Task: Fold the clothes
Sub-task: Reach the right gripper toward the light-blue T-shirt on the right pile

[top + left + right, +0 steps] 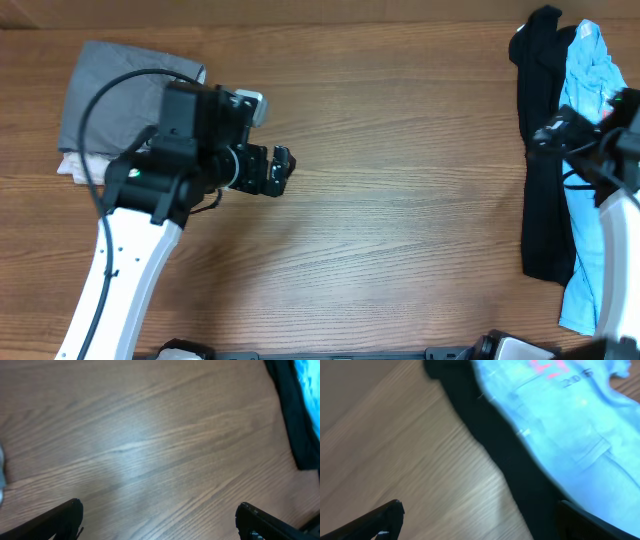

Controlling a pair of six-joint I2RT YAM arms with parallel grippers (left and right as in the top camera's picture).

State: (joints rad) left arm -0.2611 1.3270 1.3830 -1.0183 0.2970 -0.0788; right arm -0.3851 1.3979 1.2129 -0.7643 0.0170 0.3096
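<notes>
One sky-blue T-shirt, blurred red lettering.

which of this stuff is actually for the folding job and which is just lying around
For the job: light blue T-shirt, far right.
Lying about: black garment alongside it; folded grey garment, far left.

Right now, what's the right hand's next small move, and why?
Probably lower the right hand onto the blue T-shirt and pinch a loose edge. The hand is open above it, gripping nothing; the shirt lies crumpled partly over the black garment at the right of the table, and the left hand sits open over bare wood.
</notes>
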